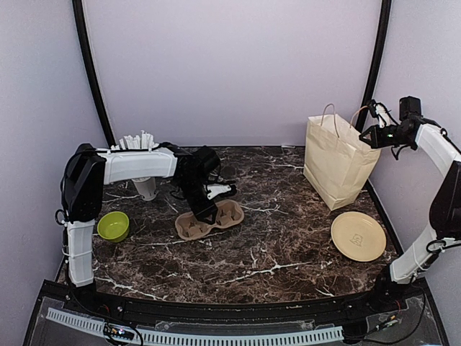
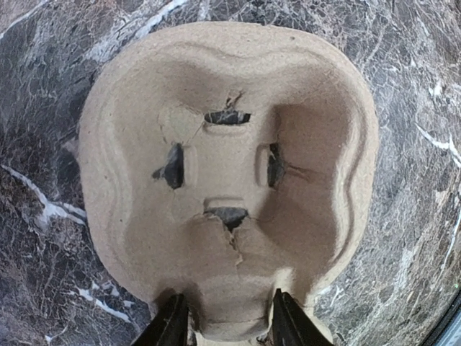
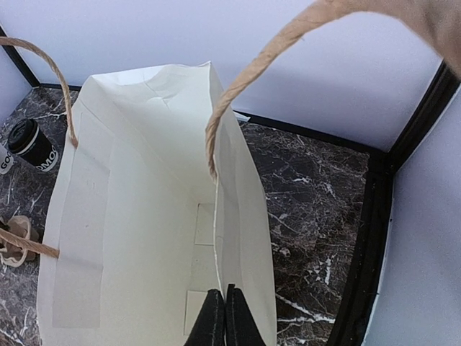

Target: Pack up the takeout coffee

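The takeout coffee, a dark-sleeved cup with a black lid, stands on the table at the far left of the right wrist view; my left arm hides it in the top view. My left gripper is down at the brown cardboard cup carrier. In the left wrist view its open fingers have the carrier's near end between them. My right gripper is shut on the right rim of the open white paper bag, whose inside shows nothing in it. The top view shows this gripper above the bag.
A pale cup of white straws stands behind my left arm. A lime-green bowl sits at the left. A tan plate lies in front of the bag. The carrier's edge shows left of the bag.
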`<state>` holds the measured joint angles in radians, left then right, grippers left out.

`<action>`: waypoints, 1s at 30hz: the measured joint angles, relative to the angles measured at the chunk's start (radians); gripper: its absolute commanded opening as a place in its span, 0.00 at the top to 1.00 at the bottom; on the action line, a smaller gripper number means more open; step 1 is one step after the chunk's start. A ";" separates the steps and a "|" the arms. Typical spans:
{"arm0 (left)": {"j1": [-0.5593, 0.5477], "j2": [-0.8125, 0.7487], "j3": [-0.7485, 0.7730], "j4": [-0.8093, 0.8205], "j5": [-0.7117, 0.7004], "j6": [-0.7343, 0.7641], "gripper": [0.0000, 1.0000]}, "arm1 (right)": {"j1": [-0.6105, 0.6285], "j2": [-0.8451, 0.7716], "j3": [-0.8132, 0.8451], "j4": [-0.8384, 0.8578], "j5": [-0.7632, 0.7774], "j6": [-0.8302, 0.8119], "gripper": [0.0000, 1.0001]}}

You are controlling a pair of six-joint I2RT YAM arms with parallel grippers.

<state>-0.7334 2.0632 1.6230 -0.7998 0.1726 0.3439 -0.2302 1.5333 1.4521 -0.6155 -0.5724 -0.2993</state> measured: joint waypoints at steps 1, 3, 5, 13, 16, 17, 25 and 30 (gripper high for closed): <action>0.000 0.000 0.001 -0.003 0.003 0.000 0.55 | 0.000 0.000 0.000 0.002 0.000 0.000 1.00; -0.002 0.000 0.002 -0.007 0.008 -0.003 0.56 | 0.000 0.000 -0.002 0.005 0.000 0.000 1.00; -0.004 0.000 0.002 -0.011 0.011 -0.004 0.57 | 0.000 0.000 -0.002 0.008 0.000 0.000 1.00; -0.006 0.011 0.010 -0.014 0.014 -0.011 0.63 | 0.000 0.000 -0.003 0.010 -0.001 -0.001 1.00; -0.006 0.013 0.014 -0.019 0.014 -0.014 0.66 | 0.000 0.000 -0.003 0.010 -0.001 -0.003 1.00; -0.006 0.014 0.019 -0.024 0.015 -0.015 0.66 | 0.000 0.000 -0.003 0.010 -0.002 -0.003 1.00; -0.011 0.003 0.047 -0.048 0.059 -0.034 0.68 | 0.006 -0.008 -0.003 0.000 -0.024 -0.024 1.00; -0.013 -0.082 0.047 -0.064 0.084 -0.048 0.68 | 0.059 -0.042 -0.008 -0.034 -0.036 -0.078 1.00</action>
<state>-0.7467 1.9812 1.6695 -0.8639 0.2565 0.2955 -0.1715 1.4918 1.4441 -0.6491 -0.6083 -0.3775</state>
